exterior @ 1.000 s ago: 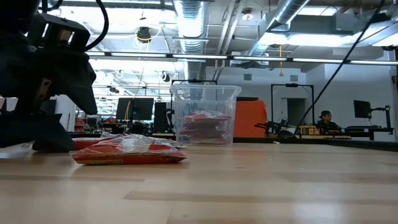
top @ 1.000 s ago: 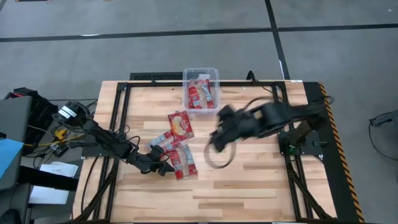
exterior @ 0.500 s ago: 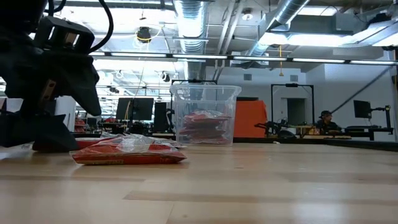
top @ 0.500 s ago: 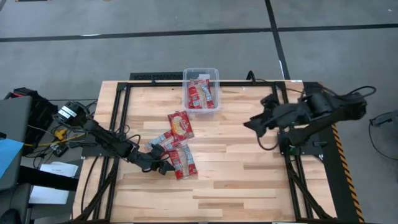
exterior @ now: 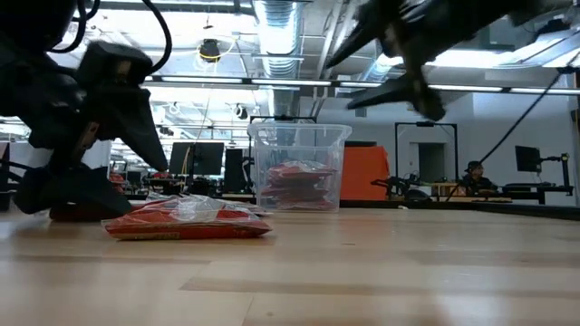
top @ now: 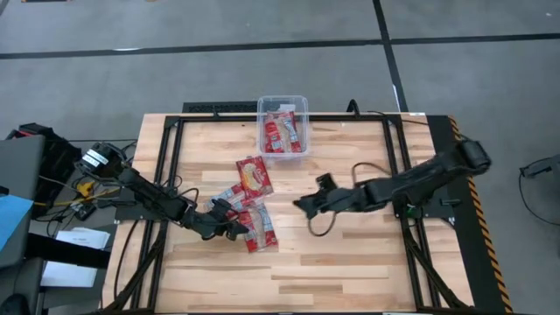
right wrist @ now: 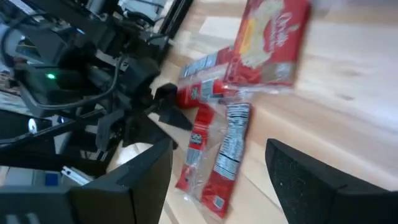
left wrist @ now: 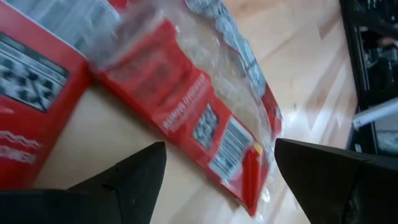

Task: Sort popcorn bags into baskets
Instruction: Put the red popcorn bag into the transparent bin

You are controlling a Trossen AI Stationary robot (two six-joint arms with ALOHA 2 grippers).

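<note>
Three red popcorn packets lie flat on the wood near the table's middle: one face up [top: 254, 175], one beside it [top: 229, 197], and one nearer the table's near edge [top: 258, 226]. More packets lie in the clear bin [top: 283, 124] at the far edge. My left gripper [top: 234, 227] is open and low at the nearest packet [left wrist: 205, 118], with a finger on either side of its end; I see no touch. My right gripper [top: 300, 204] is open and hangs above the table to the right of the packets [right wrist: 230, 155].
A black metal frame [top: 175, 157] runs around the tabletop. A loose cable loop [top: 319, 223] hangs under the right arm. In the low view the bin [exterior: 297, 167] stands behind the nearest packet [exterior: 186, 220]. Bare wood lies toward the near edge and the right.
My right gripper pulled back toward the table's right edge, then swung out again toward the left and down, ending close to the packets. My left gripper crept a little to the right, up to the nearest packet. The packets and the bin stayed in place.
</note>
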